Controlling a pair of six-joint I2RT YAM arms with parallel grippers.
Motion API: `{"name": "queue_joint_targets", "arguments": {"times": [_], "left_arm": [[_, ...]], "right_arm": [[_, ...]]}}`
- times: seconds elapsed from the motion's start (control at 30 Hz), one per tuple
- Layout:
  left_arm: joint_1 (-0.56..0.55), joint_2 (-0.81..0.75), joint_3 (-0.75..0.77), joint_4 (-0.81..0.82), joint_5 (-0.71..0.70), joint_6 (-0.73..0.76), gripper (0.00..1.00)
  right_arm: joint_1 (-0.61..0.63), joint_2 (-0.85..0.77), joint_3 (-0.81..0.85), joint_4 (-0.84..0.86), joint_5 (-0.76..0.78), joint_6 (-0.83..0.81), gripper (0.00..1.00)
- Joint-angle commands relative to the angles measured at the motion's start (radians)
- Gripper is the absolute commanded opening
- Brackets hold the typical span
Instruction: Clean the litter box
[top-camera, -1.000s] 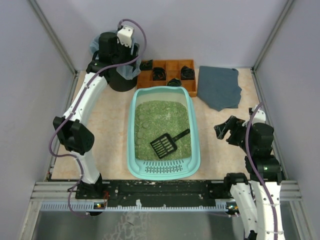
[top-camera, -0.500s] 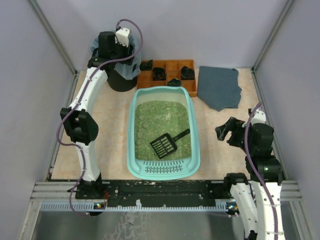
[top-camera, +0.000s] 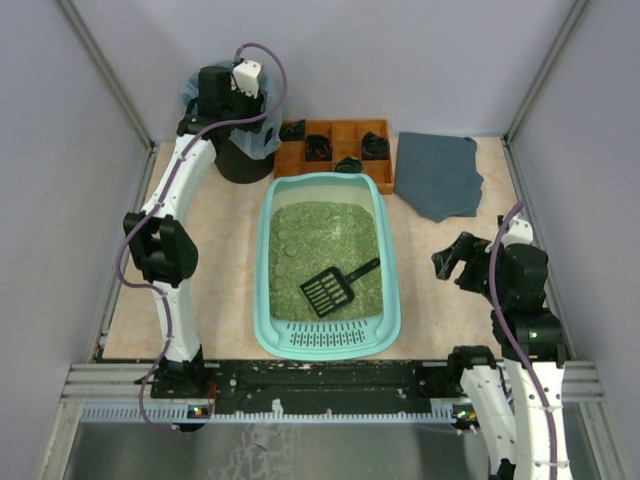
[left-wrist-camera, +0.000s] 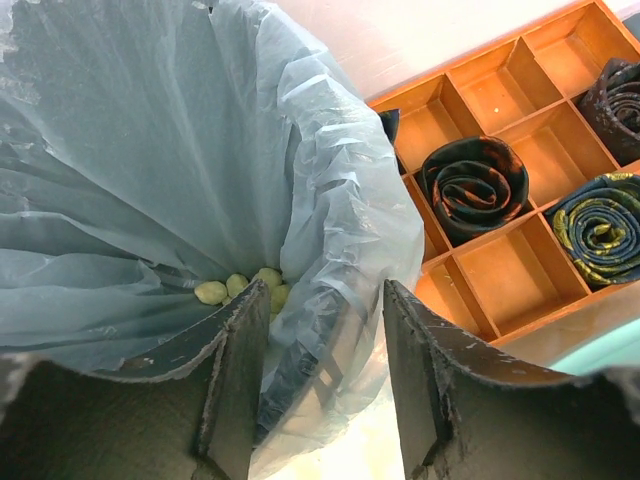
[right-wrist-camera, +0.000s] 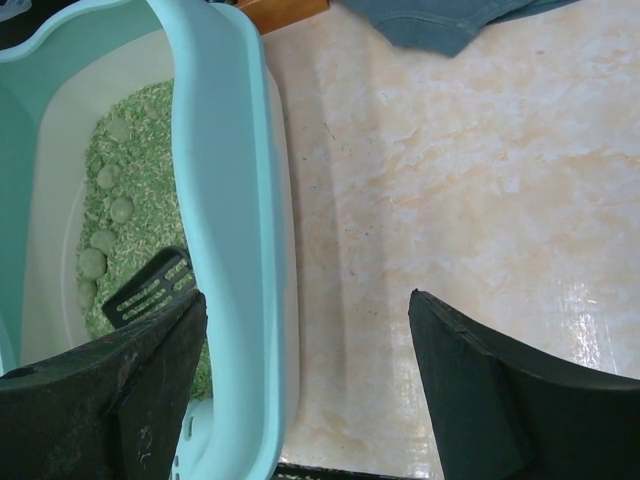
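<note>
Box (top-camera: 392, 285) sits mid-surface, slotted lip toward the arm bases, far rim just beside the orange tray (top-camera: 345, 128). Green litter fills it. A black scoop (top-camera: 335, 286) lies on the litter in the near-right part, handle pointing to the far right.

Open room: bare surface (top-camera: 220, 260) on both long sides of the box. The right strip runs out to the right tool (top-camera: 450, 262). Grey cloth (top-camera: 438, 175) takes the far right corner. Bin (top-camera: 240, 155) stands far left, near the tray's left end.

Left tool (left-wrist-camera: 325, 300): spread, pinching nothing, above the near edge of the bin's bag (left-wrist-camera: 150, 150).

Right tool (right-wrist-camera: 305, 310): spread, empty, over bare surface just right of the box's right rim (right-wrist-camera: 225, 250).

Left wrist view only: pale green clumps (left-wrist-camera: 240, 288) at the bottom of the bag; rolled fabric (left-wrist-camera: 478, 185) in the tray's compartments.

Right wrist view only: rounded clumps (right-wrist-camera: 105, 215) in the litter beside the scoop head; cloth edge at top.
</note>
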Motion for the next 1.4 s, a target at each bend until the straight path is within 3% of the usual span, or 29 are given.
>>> {"name": "queue_joint_targets", "arguments": {"times": [0.0, 0.33, 0.5, 0.63, 1.03, 1.37], "left_arm": [[0.006, 0.022, -0.006, -0.008, 0.021, 0.009, 0.53], [0.006, -0.028, -0.047, -0.001, 0.093, 0.050, 0.35], [0.006, -0.073, -0.066, -0.005, 0.132, 0.050, 0.10], [0.006, -0.123, -0.102, -0.007, 0.158, 0.043, 0.01], [-0.001, -0.202, -0.101, -0.184, 0.291, 0.028, 0.00], [-0.057, -0.260, -0.156, -0.276, 0.224, 0.056, 0.00]], "right_arm": [[0.006, 0.014, 0.053, 0.034, 0.007, -0.012, 0.81], [0.006, 0.038, 0.061, 0.047, 0.001, -0.017, 0.81], [0.006, 0.040, 0.060, 0.047, 0.002, -0.022, 0.81], [0.006, 0.039, 0.060, 0.046, 0.000, -0.025, 0.81], [0.006, 0.041, 0.063, 0.042, -0.011, -0.025, 0.81], [0.006, 0.048, 0.071, 0.046, -0.024, -0.018, 0.81]]}}
